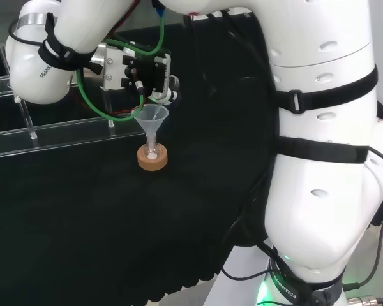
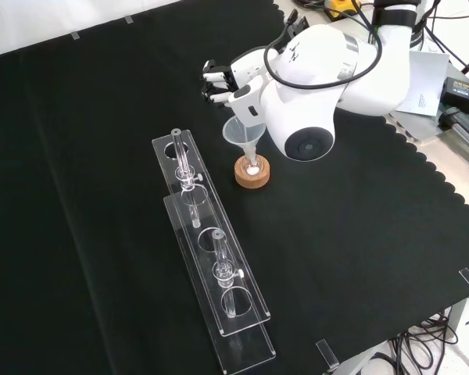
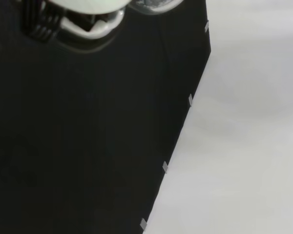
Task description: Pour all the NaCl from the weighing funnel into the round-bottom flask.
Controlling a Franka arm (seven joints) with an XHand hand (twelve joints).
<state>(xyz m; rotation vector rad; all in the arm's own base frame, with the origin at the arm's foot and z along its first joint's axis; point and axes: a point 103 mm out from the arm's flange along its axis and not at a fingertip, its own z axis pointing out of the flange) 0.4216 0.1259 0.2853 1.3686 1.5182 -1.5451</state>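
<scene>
A small round-bottom flask (image 1: pixel 152 152) (image 2: pixel 252 166) stands on a cork ring (image 1: pixel 154 164) (image 2: pixel 252 178) near the middle of the cloth. A clear conical funnel (image 1: pixel 151 118) (image 2: pixel 242 134) sits in its neck. White powder lies in the flask's bottom. The hand (image 1: pixel 143 71) (image 2: pixel 223 80) hovers just above the funnel's rim with its fingers curled round a small clear glass piece, the weighing funnel (image 1: pixel 173 83) (image 3: pixel 154 5). How much powder the weighing funnel holds cannot be made out. A blurred white part of the hand (image 3: pixel 88 19) shows in the wrist view.
Two long clear acrylic racks (image 2: pixel 211 258) (image 1: pixel 70 137) with a few glass tubes lie beside the flask, to its left in both views. The cloth's edge (image 3: pixel 180 126) runs past in the wrist view. Papers and cables (image 2: pixel 445 86) lie off the cloth, top right of the front view.
</scene>
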